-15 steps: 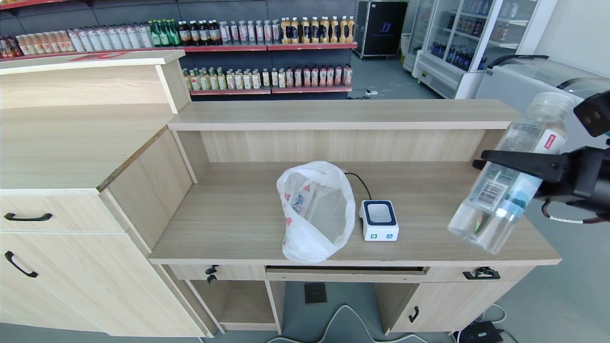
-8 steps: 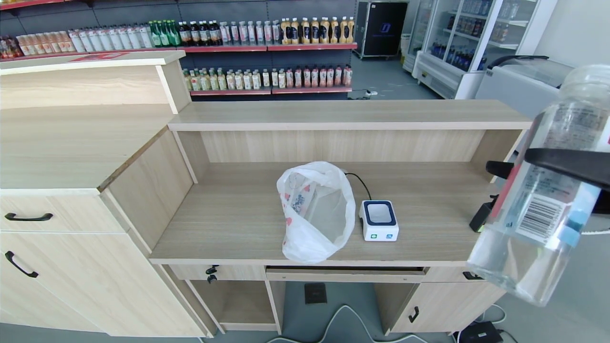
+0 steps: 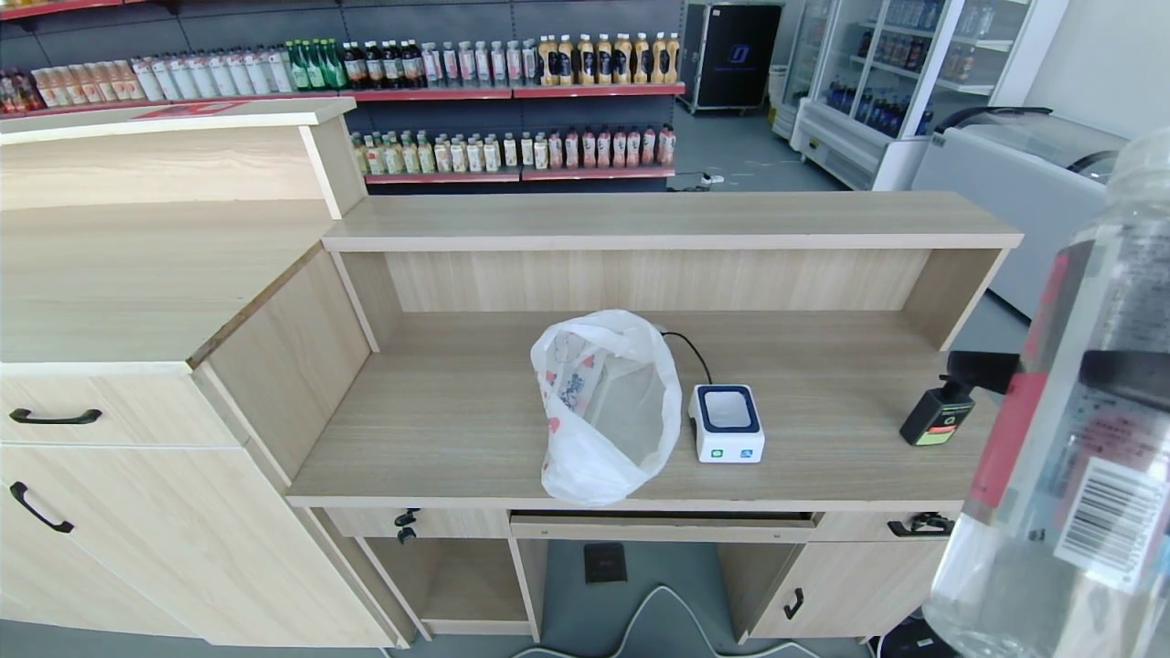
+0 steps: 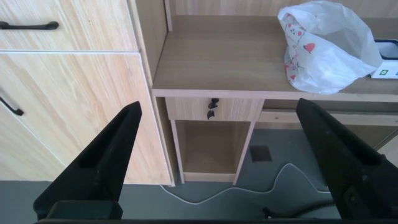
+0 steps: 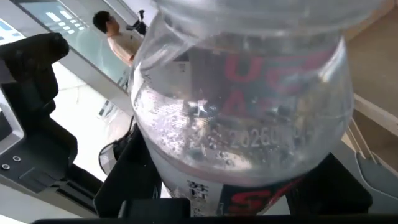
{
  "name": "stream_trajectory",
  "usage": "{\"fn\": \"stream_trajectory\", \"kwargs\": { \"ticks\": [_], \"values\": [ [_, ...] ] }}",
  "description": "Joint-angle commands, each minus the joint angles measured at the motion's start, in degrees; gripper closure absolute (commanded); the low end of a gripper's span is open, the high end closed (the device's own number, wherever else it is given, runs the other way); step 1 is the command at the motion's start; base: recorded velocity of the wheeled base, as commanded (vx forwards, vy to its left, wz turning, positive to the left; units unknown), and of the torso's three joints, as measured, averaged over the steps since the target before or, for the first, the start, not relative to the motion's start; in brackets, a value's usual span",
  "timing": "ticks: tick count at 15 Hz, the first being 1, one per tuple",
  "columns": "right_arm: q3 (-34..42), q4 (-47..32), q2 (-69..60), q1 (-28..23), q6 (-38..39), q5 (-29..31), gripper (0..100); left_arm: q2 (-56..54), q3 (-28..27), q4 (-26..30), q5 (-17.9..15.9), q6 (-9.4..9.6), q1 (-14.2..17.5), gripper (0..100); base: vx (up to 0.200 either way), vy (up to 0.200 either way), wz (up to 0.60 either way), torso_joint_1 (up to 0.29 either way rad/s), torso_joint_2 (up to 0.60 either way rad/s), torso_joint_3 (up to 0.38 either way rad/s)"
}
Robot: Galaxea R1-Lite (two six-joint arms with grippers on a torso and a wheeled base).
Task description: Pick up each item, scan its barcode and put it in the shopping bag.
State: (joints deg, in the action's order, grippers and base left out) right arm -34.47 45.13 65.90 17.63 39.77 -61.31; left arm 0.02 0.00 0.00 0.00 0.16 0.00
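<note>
Clear plastic bottle (image 3: 1097, 274) is up off the worktop (image 3: 457, 402), out past its front right corner and close to the head camera. The right hand (image 3: 1042, 373) pinches it across the body, cap end up. The barcode (image 3: 1092, 516) on the label faces the head camera, not the scanner (image 3: 727, 422). The scanner sits mid worktop toward the front edge, just beside the bag (image 3: 608, 407) on the side nearer the right edge. Bag mouth gapes toward the front edge. A small black bottle (image 3: 937, 422) stands near the right edge, well apart from the scanner, untouched.

Step, my read: first item is picked, scan not yet done.

Next move calls for:
- Carry the bottle in over the front edge to above the scanner window.
- Roll the wrist so the barcode looks down at the glass; as held it points the wrong way.
- Then go across to the bag mouth and release.

Watch-out: the bag is limp, so the mouth may fold under a bottle fed in one-handed.

Left hand (image 4: 217, 106) is spread wide, holding nothing. It is held high, out in front of the worktop's front left corner.

Views:
- Head view is where the barcode facing, the black bottle and the scanner-to-bag spacing can be read.
- Left wrist view adds the left hand's spread, plus bag and scanner edge seen from above at the front.
- Right wrist view adds the grip up close, with black fingers on either side of the bottle. I can't place the worktop from it.
</note>
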Motion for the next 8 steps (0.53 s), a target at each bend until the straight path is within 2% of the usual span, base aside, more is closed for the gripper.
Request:
{"fn": "stream_trajectory", "kwargs": {
  "ticks": [1,6,8],
  "values": [
    [-0.07,1.1,-1.04,1.97,-0.04,0.05,100,-0.02,0.0,0.0,0.0,0.02,0.0,0,0.0,0.0,0.0,0.0,0.0,0.0],
    [-2.0,4.26,2.65,3.38,-0.04,0.57,100,-0.02,0.0,0.0,0.0,0.02,0.0,0,0.0,0.0,0.0,0.0,0.0,0.0],
    [-2.09,7.96,4.32,3.55,1.1,0.75,100,-0.02,0.0,0.0,0.0,0.02,0.0,0,0.0,0.0,0.0,0.0,0.0,0.0]
  ]
}}
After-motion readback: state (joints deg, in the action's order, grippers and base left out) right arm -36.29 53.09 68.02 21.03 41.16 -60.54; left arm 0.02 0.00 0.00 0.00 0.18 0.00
